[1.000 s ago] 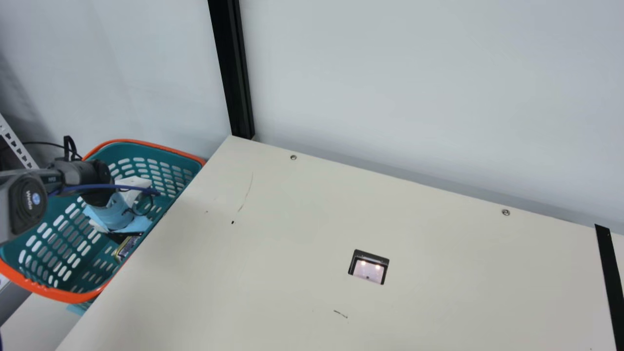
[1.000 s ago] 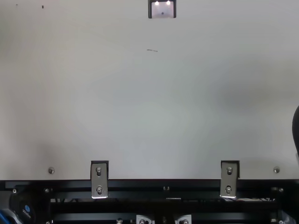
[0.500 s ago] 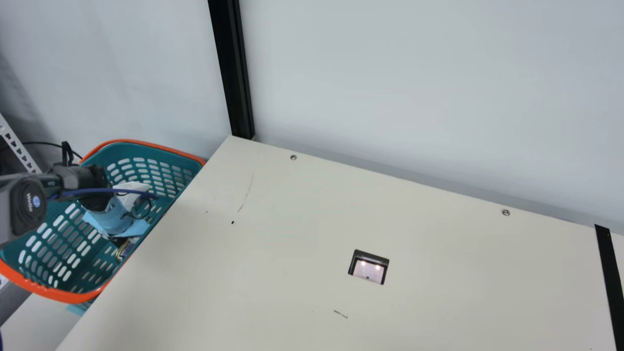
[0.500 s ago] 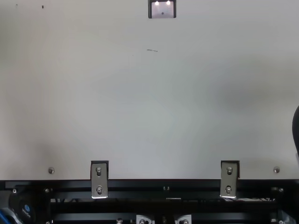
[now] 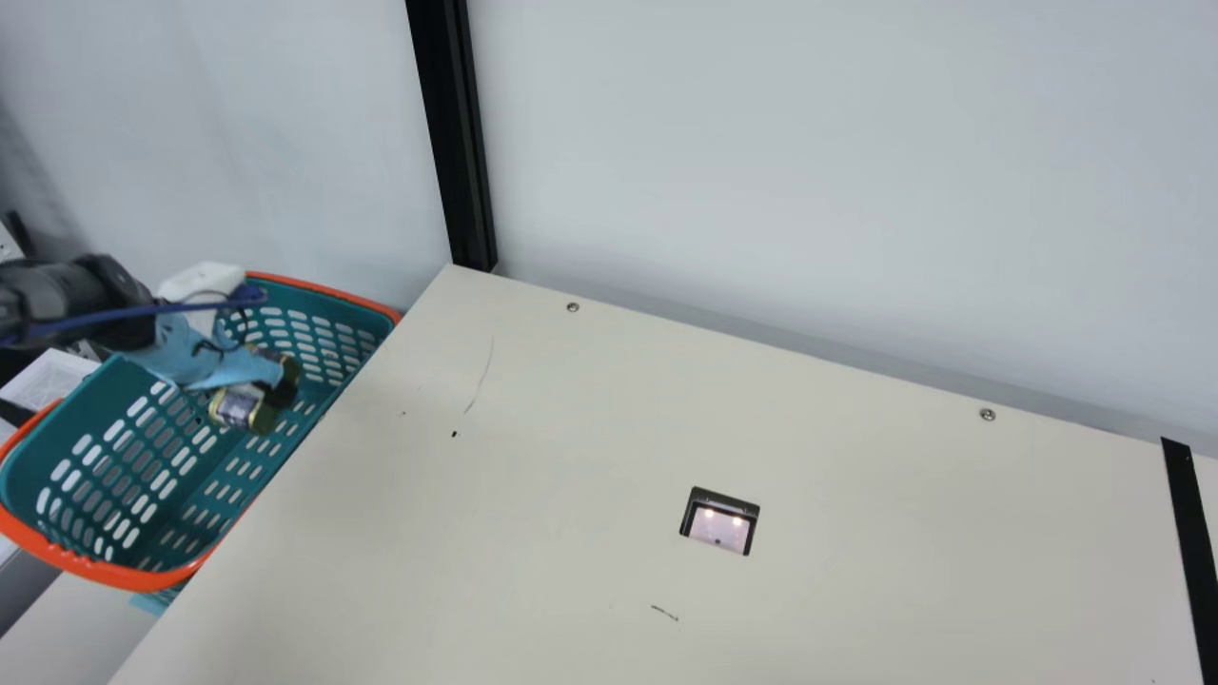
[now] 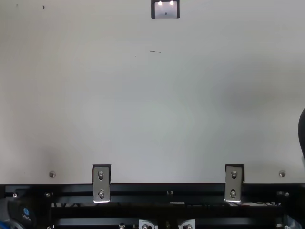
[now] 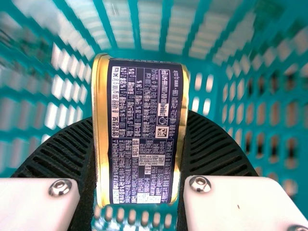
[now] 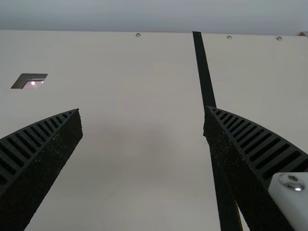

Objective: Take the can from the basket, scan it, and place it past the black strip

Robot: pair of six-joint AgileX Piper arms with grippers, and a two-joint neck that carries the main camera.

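A pale wall [image 5: 809, 190] backed the surface [image 5: 571, 428]. The left pincer [image 5: 269, 390], blurred, clamped the can [image 7: 139, 130] inside or just above the basket [image 5: 95, 569]; the right pincer [image 8: 142, 109], partly cut off, gaped empty.

Basket wall [image 5: 105, 574] stands between can [image 5: 231, 407] and tabletop [image 5: 571, 428], which lies open to the black strip [image 5: 1189, 542]

The can [image 7: 142, 130] is dark blue with gold rims and white print, the basket [image 5: 105, 573] teal with orange edging
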